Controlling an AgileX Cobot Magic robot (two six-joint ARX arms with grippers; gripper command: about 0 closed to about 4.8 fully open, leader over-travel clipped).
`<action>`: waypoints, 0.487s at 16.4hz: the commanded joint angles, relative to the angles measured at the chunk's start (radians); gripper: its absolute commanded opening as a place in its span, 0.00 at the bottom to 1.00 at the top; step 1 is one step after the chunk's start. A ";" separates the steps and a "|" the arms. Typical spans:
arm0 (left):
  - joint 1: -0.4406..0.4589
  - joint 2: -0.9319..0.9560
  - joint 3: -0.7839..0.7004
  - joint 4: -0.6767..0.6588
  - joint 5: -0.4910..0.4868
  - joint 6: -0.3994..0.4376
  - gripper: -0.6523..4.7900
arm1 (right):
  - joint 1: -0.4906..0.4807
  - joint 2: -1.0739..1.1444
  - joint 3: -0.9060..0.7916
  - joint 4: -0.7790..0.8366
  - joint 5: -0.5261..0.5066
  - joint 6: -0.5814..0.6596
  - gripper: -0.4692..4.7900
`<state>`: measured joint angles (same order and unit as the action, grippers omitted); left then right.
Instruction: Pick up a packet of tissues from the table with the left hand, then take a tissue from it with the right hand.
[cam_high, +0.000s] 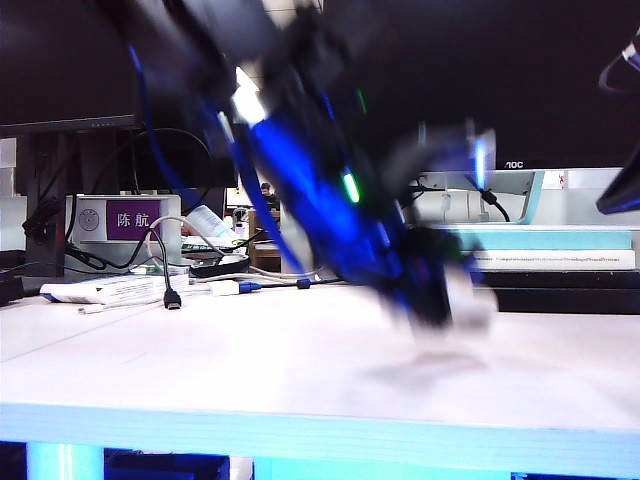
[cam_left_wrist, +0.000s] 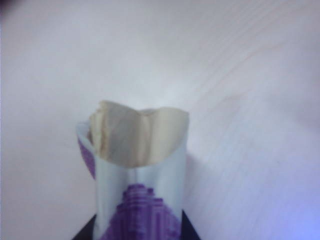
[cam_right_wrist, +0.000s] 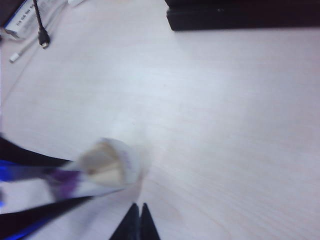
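My left gripper (cam_left_wrist: 139, 222) is shut on the packet of tissues (cam_left_wrist: 137, 200), a white pack with a purple label, and its dark fingers (cam_left_wrist: 190, 231) show on either side. A cream tissue (cam_left_wrist: 132, 137) sticks out of the pack's open end. In the exterior view the left gripper (cam_high: 435, 290) and the packet (cam_high: 470, 300) are a blur just above the table (cam_high: 250, 370), right of the middle. My right gripper (cam_right_wrist: 138, 207) is shut and empty, held up well to the right of the packet (cam_right_wrist: 102, 170). Its dark arm (cam_high: 622, 190) hangs at the far right.
At the back left lie a long white tube (cam_high: 110, 290), black and white cables (cam_high: 165, 275) and a box with a purple label (cam_high: 130, 220). Stacked books (cam_high: 550, 250) and a black monitor base (cam_right_wrist: 240, 15) line the back right. The pale front edge (cam_high: 300, 440) runs close to the camera.
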<state>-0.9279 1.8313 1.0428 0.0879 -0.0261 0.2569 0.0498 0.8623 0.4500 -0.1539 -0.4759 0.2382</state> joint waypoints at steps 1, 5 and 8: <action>0.043 -0.146 0.001 -0.071 0.034 0.137 0.40 | 0.000 -0.002 0.003 0.032 -0.155 0.005 0.08; 0.145 -0.276 0.001 -0.226 0.343 0.257 0.40 | 0.000 -0.002 0.003 0.153 -0.405 0.111 0.09; 0.264 -0.294 0.002 -0.362 0.695 0.318 0.40 | -0.004 -0.002 0.003 0.298 -0.597 0.266 0.34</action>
<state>-0.6819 1.5444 1.0424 -0.2325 0.5255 0.5407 0.0486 0.8619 0.4503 0.0849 -0.9993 0.4423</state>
